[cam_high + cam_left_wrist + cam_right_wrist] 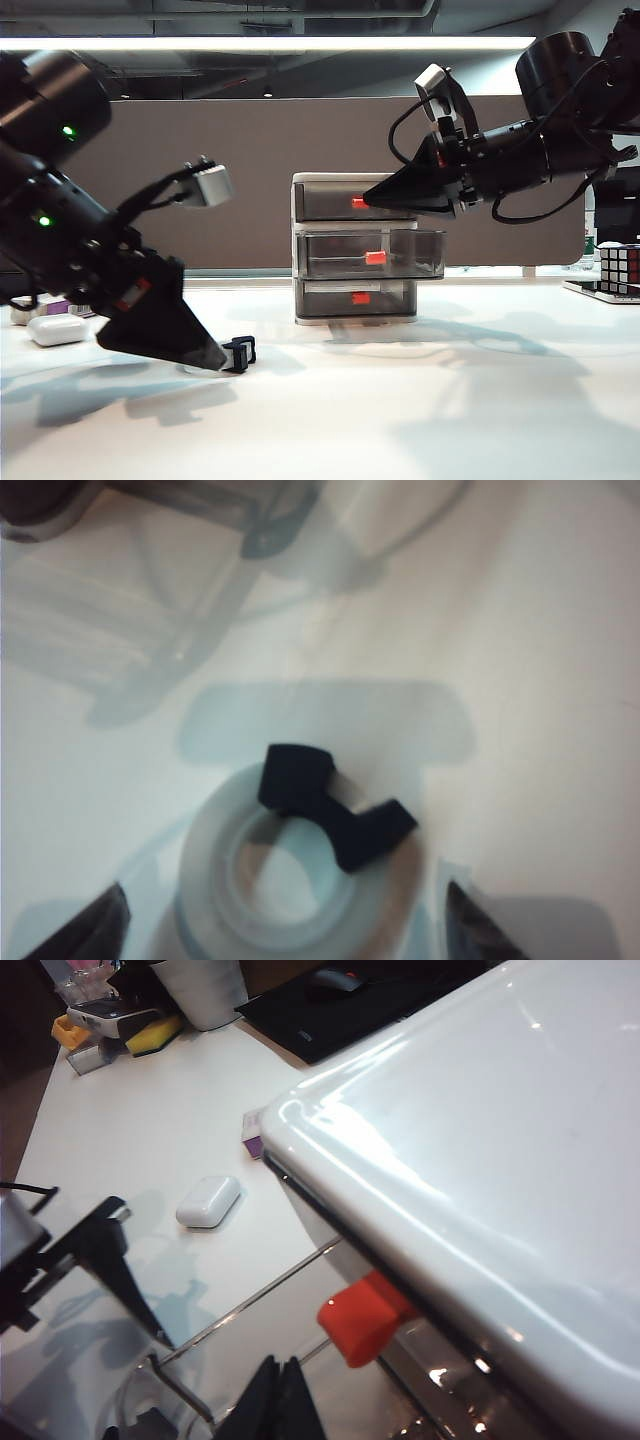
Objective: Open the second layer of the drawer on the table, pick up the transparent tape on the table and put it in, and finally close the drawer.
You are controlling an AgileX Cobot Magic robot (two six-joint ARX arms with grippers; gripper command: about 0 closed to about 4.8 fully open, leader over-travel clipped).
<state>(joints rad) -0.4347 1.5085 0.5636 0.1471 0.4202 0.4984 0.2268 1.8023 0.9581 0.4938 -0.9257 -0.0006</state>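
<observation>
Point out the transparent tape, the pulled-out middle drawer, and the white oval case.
transparent tape (pixel 275 895): left wrist view, on the clear roll's ring.
middle drawer (pixel 330 256): exterior view, on its smoky front wall.
white oval case (pixel 208 1201): right wrist view, on its top face.

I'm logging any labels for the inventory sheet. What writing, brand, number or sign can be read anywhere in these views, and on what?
None can be read.
The drawer, the transparent tape and the white oval case show no print.
The clutter at the table's far corner is too small and blurred to read.

transparent tape (pixel 238 354) on the table (pixel 420 410), left and in front of the drawer (pixel 355 248), second layer (pixel 372 253) pulled out
</observation>
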